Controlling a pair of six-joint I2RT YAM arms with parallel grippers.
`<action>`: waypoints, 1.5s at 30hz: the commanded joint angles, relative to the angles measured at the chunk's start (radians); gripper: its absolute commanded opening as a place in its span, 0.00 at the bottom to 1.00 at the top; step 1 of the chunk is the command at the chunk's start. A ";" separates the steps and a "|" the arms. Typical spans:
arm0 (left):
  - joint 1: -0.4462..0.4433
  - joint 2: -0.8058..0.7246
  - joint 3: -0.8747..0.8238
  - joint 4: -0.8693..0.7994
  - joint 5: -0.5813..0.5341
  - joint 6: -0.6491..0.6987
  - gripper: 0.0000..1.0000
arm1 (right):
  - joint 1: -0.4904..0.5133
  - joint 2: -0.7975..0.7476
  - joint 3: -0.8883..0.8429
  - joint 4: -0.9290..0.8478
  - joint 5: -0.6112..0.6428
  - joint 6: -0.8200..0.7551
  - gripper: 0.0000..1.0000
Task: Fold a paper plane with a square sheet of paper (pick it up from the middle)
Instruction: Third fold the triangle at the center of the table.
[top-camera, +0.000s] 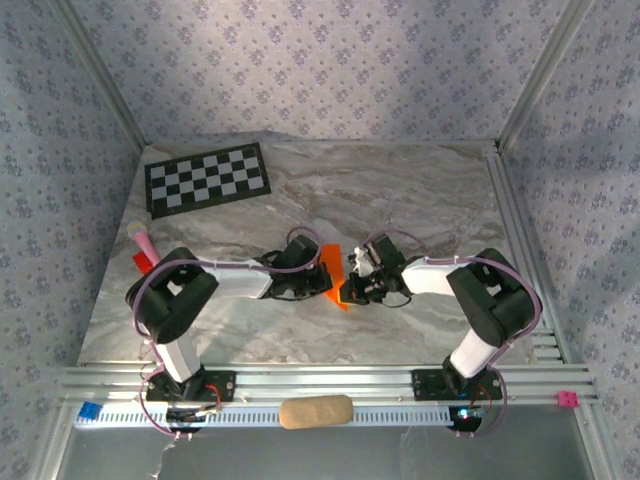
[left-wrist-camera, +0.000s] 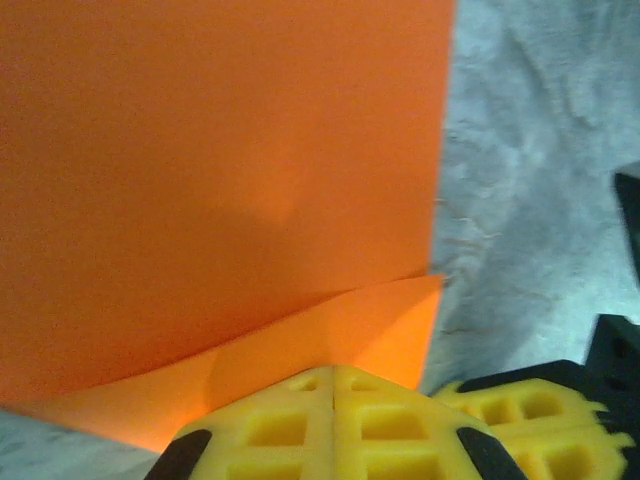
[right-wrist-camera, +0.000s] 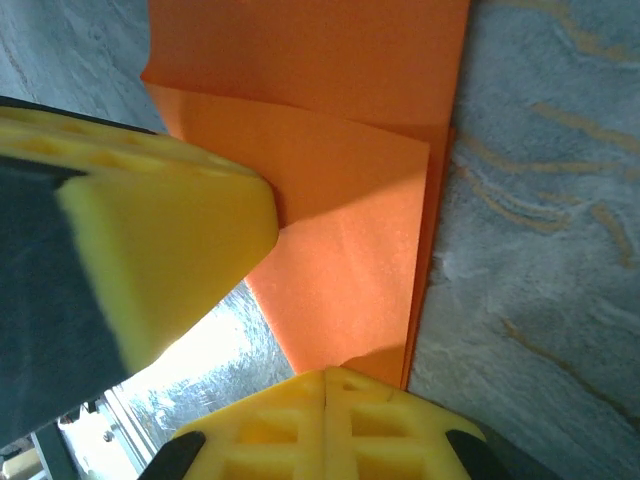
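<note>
The square sheet of paper (top-camera: 333, 268) is bright orange and folded into a narrow shape, lying on the marble table (top-camera: 420, 190) between my two grippers. My left gripper (top-camera: 320, 274) is shut at the sheet's left side. In the left wrist view its yellow tips (left-wrist-camera: 333, 372) meet on a folded flap of the paper (left-wrist-camera: 220, 150). My right gripper (top-camera: 350, 290) is shut at the near right end. In the right wrist view its tips (right-wrist-camera: 325, 375) rest against the paper's (right-wrist-camera: 350, 230) narrow end. Whether either gripper pinches the sheet I cannot tell.
A black-and-white checkerboard sheet (top-camera: 207, 178) lies at the back left. A small red and pink object (top-camera: 143, 250) sits by the left edge. A beige pad (top-camera: 315, 411) rests on the front rail. Patterned walls enclose the table on three sides.
</note>
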 joint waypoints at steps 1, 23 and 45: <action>0.007 0.001 -0.031 -0.023 -0.045 -0.013 0.05 | -0.006 0.040 -0.027 -0.059 0.078 0.008 0.00; 0.192 -0.044 -0.187 0.142 -0.011 0.113 0.09 | -0.006 0.060 -0.038 -0.070 0.084 0.004 0.00; 0.091 -0.199 -0.094 0.045 -0.009 0.115 0.13 | -0.007 0.056 -0.025 -0.070 0.083 0.012 0.00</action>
